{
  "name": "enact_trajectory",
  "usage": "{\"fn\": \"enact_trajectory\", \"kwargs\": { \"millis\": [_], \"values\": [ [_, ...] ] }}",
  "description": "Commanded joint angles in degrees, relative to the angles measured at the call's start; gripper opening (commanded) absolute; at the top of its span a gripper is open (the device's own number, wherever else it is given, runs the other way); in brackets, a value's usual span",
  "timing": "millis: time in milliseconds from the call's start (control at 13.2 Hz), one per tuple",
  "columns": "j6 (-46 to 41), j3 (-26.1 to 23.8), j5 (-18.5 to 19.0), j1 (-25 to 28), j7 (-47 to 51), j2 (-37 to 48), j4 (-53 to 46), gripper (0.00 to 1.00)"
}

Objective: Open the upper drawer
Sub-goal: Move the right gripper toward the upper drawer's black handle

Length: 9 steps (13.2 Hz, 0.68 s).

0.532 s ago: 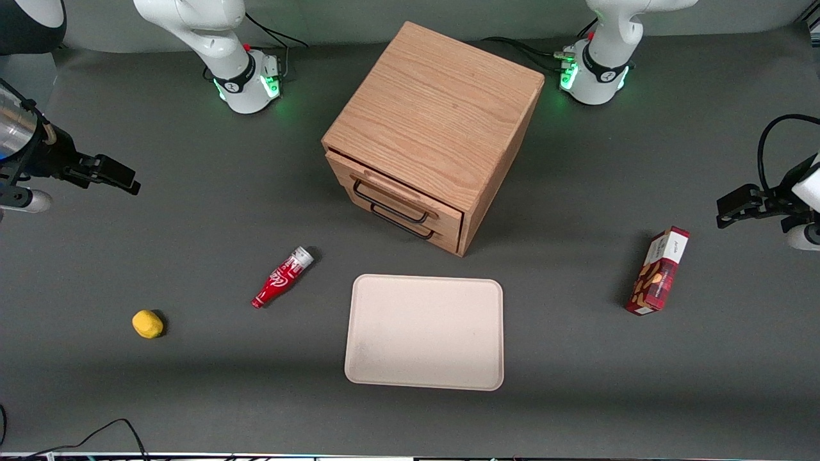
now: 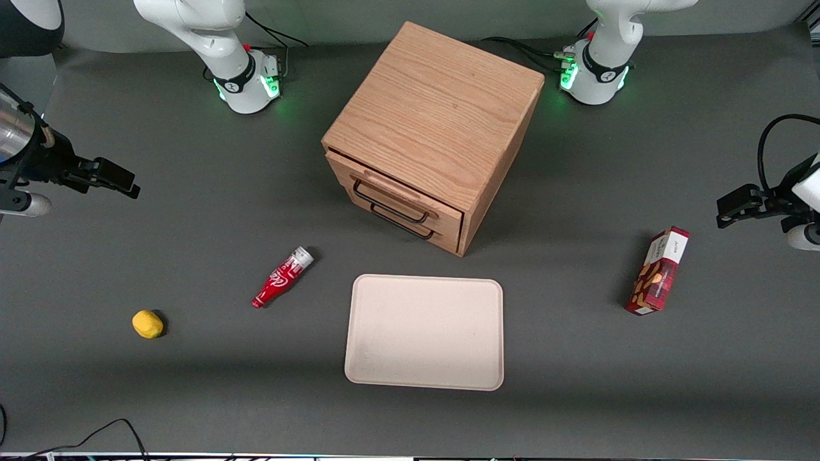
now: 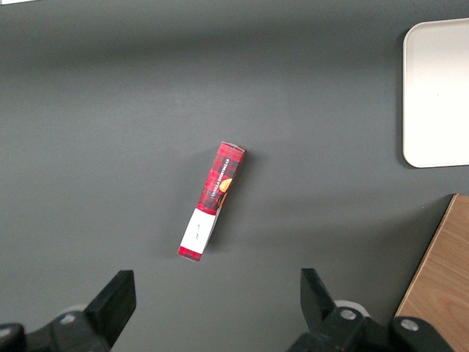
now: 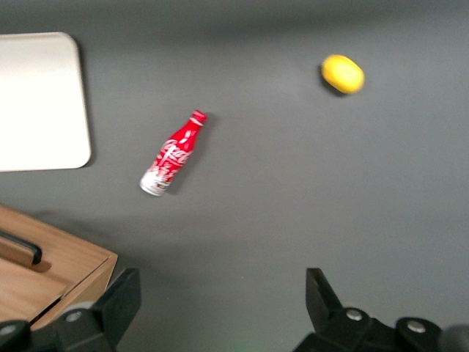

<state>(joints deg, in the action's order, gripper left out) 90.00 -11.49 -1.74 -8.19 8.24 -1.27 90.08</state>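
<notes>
A pale tray (image 2: 424,333) lies nearest the front camera, with a yellow lemon (image 2: 147,324) and a red bottle (image 2: 282,278) toward the working arm's end. Just past the tray stands the wooden cabinet (image 2: 435,109), turned at a slant — its upper drawer (image 2: 392,200) sits shut above the lower drawer (image 2: 410,230), the black handle running slantwise along its front, facing the bottle. The gripper (image 2: 118,180) hovers well apart from it — fingers spread wide, holding nothing.

Upper drawer (image 2: 400,198) – light oak, black wire handle – shut, topmost in cabinet (image 2: 435,115)
</notes>
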Motion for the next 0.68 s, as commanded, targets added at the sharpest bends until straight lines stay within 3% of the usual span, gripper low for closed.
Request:
{"fn": "enact_trajectory", "kwargs": {
  "millis": [0,152,304,456,608],
  "values": [
    [-0.9,-5.0,-1.2,0.2,-2.3,-6.6,-9.3,1.0],
    [-0.7,-7.5,-1.2,1.8,-2.4,-9.7,-12.1,1.0],
    [-0.4,-7.6,-0.2,9.3,-2.1,-12.9,-13.3,1.0],
    [-0.4,-8.3,1.4,13.4,-3.0,-17.7,-16.4,1.0],
    [0.4,-14.7,2.8,13.6,-2.7,-20.2,-16.6,1.0]
  ]
}}
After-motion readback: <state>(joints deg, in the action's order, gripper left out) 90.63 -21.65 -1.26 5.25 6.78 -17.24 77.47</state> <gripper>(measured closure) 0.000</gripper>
